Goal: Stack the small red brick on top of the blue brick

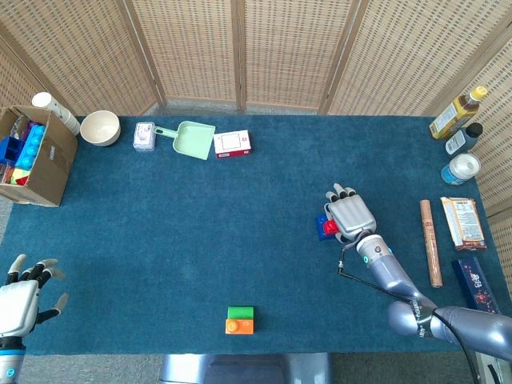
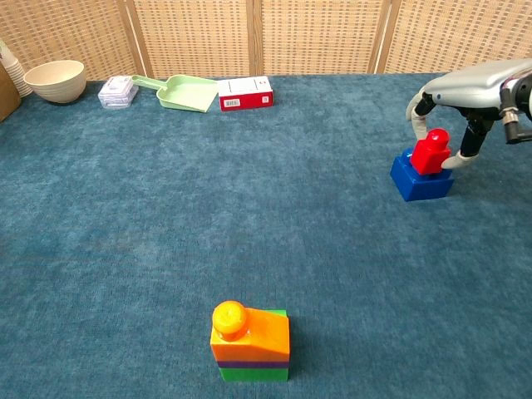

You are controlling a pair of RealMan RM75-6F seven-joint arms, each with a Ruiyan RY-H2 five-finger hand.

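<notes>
The small red brick [image 2: 431,154] sits on top of the blue brick [image 2: 420,179] at the right of the table. My right hand [image 2: 465,91] arches over it, pinching the red brick between a finger and the thumb. From the head view, that right hand [image 1: 350,214] covers most of both bricks; only a sliver of the red brick [image 1: 326,226] and of the blue brick [image 1: 319,229] shows at its left. My left hand [image 1: 22,298] hovers at the near left corner with fingers spread, holding nothing.
An orange-and-green brick stack [image 2: 249,341] stands near the front centre. A bowl [image 2: 55,80], clear box [image 2: 117,91], green scoop [image 2: 183,91] and red-white box [image 2: 245,92] line the back. A cardboard box [image 1: 34,156] stands at the left; bottles [image 1: 460,128] and packets [image 1: 463,222] on the right.
</notes>
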